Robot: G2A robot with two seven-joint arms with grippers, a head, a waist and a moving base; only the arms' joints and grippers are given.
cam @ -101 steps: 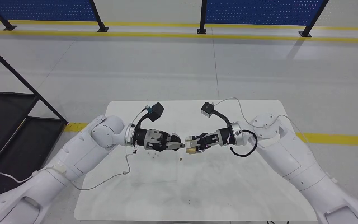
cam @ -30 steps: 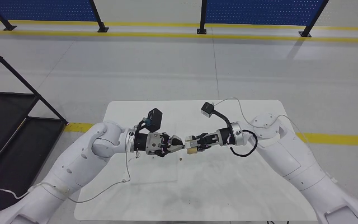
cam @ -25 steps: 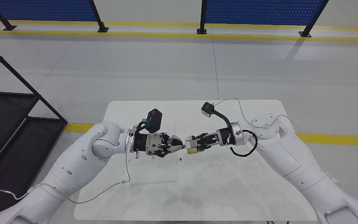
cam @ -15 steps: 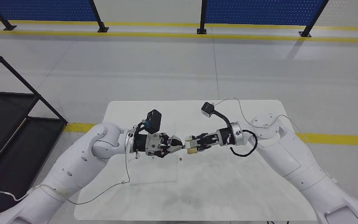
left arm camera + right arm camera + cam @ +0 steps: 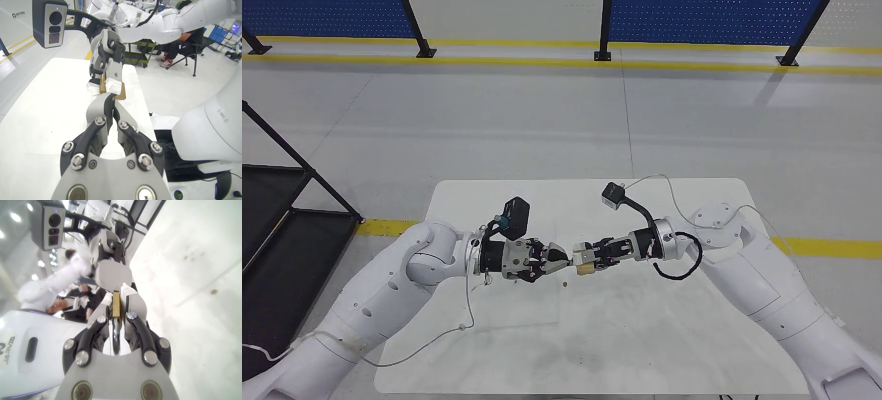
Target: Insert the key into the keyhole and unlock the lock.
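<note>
Right jaws clamp the lock (image 5: 115, 306) over the bench (image 5: 662, 340) centre. Left jaws, at its 9 o'clock, pinch narrow, apparently on the key. Insertion unconfirmed; shackle (image 5: 116, 336) looks shut, so you've yet to unlock.

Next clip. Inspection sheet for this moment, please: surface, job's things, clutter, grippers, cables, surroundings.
Surface: white table, a few faint marks.
Job's things: brass padlock held above the table, shackle toward the right wrist; key hidden in the grip of the left gripper, so insertion cannot be told.
Clutter: one small dark speck on the table beneath the grippers.
Grippers: right gripper shut on the padlock; left gripper shut, its tips against the padlock's end.
Cables: thin grey cable hanging from the left arm to the table; black loop at the right wrist.
Surroundings: blue barriers, yellow floor lines, black rack.
</note>
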